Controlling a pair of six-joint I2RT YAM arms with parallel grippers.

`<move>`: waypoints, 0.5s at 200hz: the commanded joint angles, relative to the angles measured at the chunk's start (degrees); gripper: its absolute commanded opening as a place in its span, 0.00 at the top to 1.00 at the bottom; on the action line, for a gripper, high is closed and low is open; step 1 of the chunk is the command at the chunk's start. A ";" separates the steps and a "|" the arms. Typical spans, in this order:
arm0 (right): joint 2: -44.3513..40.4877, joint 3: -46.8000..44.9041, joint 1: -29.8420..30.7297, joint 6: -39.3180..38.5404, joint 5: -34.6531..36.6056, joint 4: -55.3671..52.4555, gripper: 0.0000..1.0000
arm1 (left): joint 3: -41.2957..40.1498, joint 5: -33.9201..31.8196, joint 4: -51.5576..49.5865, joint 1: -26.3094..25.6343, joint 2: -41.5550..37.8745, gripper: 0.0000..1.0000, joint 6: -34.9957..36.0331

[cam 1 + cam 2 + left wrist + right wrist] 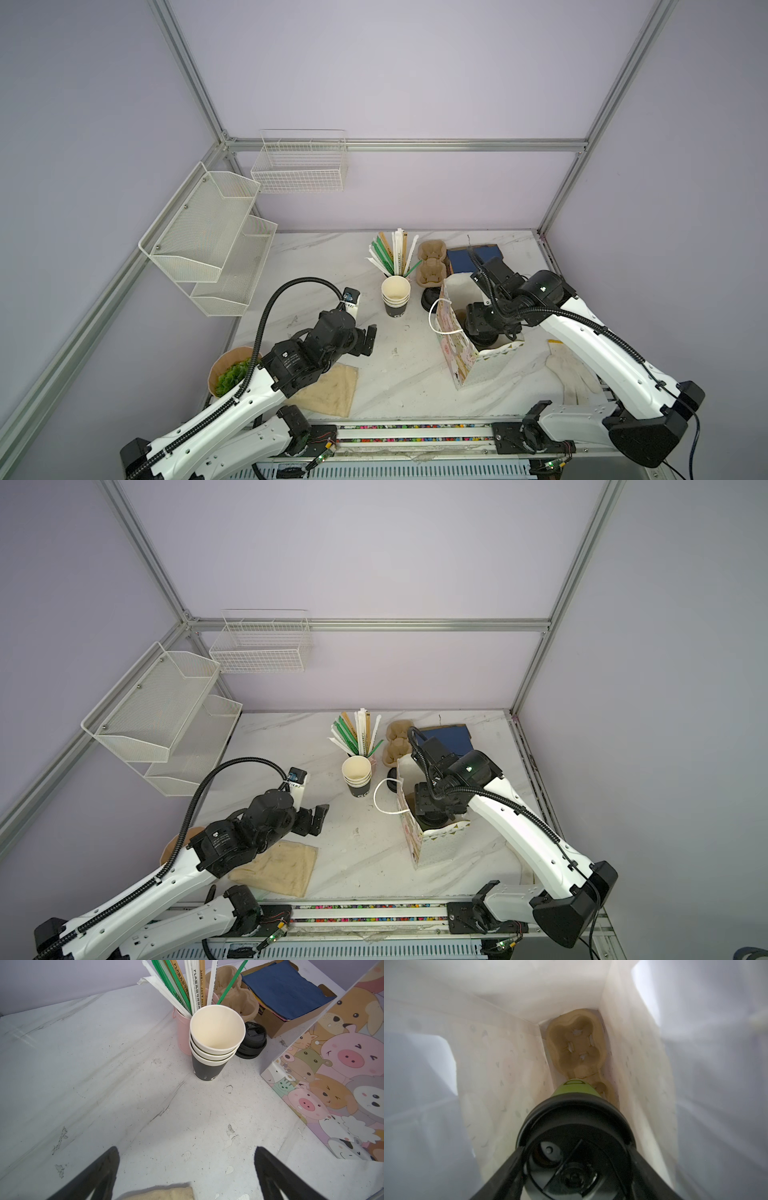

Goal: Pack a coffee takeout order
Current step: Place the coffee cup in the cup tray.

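Even soft light, faint shadows, bag walls (716, 1084) blurred, edges bowed

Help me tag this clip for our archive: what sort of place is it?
Most likely a lab robot cell dressed as a coffee counter, not a real café: an aluminium frame with plain walls encloses the marble-look table, which holds stacked paper cups, wrapped straws and a cartoon-print bag.
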 commanded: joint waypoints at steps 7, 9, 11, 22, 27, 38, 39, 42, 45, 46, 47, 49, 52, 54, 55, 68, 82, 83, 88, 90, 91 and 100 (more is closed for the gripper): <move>0.45 -1.15 0.35 -1.71 -1.47 -2.38 0.40 | 4.57 0.53 1.40 0.23 0.12 0.00 0.04; 0.50 -1.19 0.35 -1.68 -1.53 -2.39 0.40 | 4.57 0.55 1.39 0.23 0.10 0.00 0.07; 0.52 -1.22 0.35 -1.80 -1.66 -2.39 0.40 | 4.57 0.56 1.39 0.28 0.12 0.00 0.08; 0.78 -1.32 0.35 -2.16 -2.25 -2.39 0.41 | 4.64 0.48 1.40 0.24 0.19 0.00 0.08; 0.91 -1.33 0.36 -2.25 -2.26 -2.48 0.41 | 4.70 0.50 1.39 0.23 0.32 0.00 0.08; 1.16 -1.60 0.44 -2.42 -2.19 -2.48 0.41 | 4.74 0.51 1.46 0.23 0.57 0.00 0.17; 1.18 -1.66 0.44 -2.47 -2.14 -2.48 0.41 | 4.74 0.58 1.42 0.23 0.58 0.00 0.17; 1.14 -1.73 0.44 -2.51 -2.05 -2.48 0.41 | 4.74 0.56 1.39 0.23 0.66 0.00 0.17; 1.15 -1.82 0.44 -2.51 -2.00 -2.57 0.41 | 4.76 0.56 1.45 0.23 0.69 0.00 0.17; 1.17 -1.90 0.44 -2.51 -2.00 -2.57 0.41 | 4.75 0.56 1.42 0.23 0.69 0.00 0.17; 1.18 -1.95 0.39 -2.56 -2.00 -2.52 0.41 | 4.75 0.60 1.40 0.23 0.69 0.00 0.17; 1.19 -2.05 0.43 -2.53 -1.98 -2.56 0.41 | 4.79 0.63 1.39 0.28 0.69 0.00 0.17; 1.15 -2.07 0.44 -2.58 -1.87 -2.57 0.41 | 4.79 0.68 1.39 0.25 0.69 0.00 0.16; 1.18 -2.17 0.44 -2.60 -1.90 -2.61 0.41 | 4.76 0.65 1.37 0.24 0.69 0.00 0.17; 1.19 -2.17 0.44 -2.64 -1.90 -2.59 0.41 | 4.75 0.65 1.34 0.28 0.69 0.00 0.17; 1.50 -2.53 0.44 -3.02 -1.92 -2.60 0.41 | 4.73 0.72 1.36 0.23 0.70 0.00 0.17; 1.97 -2.78 0.44 -3.43 -1.64 -2.66 0.41 | 4.74 0.66 1.42 0.25 0.79 0.00 0.14; 1.98 -2.87 0.44 -3.45 -1.64 -2.70 0.41 | 4.74 0.65 1.45 0.24 0.82 0.00 0.16; 2.21 -3.02 0.48 -3.63 -1.69 -2.68 0.41 | 4.75 0.57 1.37 0.23 0.93 0.00 0.15; 2.26 -3.11 0.45 -3.72 -1.70 -2.66 0.41 | 4.79 0.58 1.32 0.23 0.97 0.00 0.16; 2.30 -3.12 0.44 -3.78 -1.67 -2.66 0.41 | 4.81 0.57 1.31 0.23 0.96 0.00 0.17; 2.49 -3.44 0.44 -3.99 -1.27 -2.67 0.41 | 4.74 0.56 1.35 0.27 1.04 0.00 0.21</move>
